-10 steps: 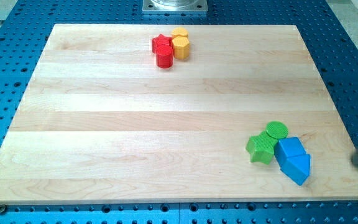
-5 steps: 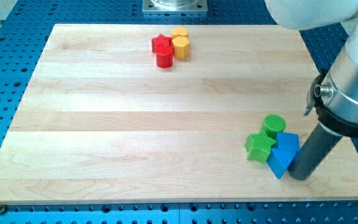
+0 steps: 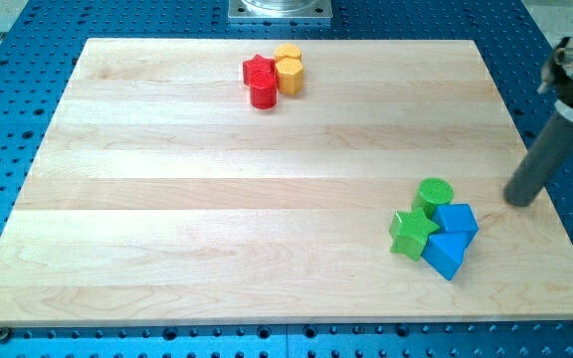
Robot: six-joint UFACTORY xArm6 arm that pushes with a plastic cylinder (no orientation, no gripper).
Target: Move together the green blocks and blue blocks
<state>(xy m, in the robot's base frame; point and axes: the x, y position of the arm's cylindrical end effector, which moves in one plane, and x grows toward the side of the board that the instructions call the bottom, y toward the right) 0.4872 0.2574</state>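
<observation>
Near the view's bottom right, a green cylinder (image 3: 434, 192), a green star block (image 3: 412, 231), a blue cube-like block (image 3: 458, 220) and a blue triangular block (image 3: 445, 254) sit packed together, touching. My tip (image 3: 518, 201) is to the right of this cluster, apart from it, level with the green cylinder.
A red star block (image 3: 258, 70), a red cylinder (image 3: 264, 90) and a yellow hexagonal block and a yellow rounded block are clustered at the view's top centre. The wooden board (image 3: 217, 199) lies on a blue perforated table; its right edge is just right of my tip.
My tip came in from the right, pushed the blue blocks left against the green ones, then drew back up and to the right. The cluster has shifted slightly left.
</observation>
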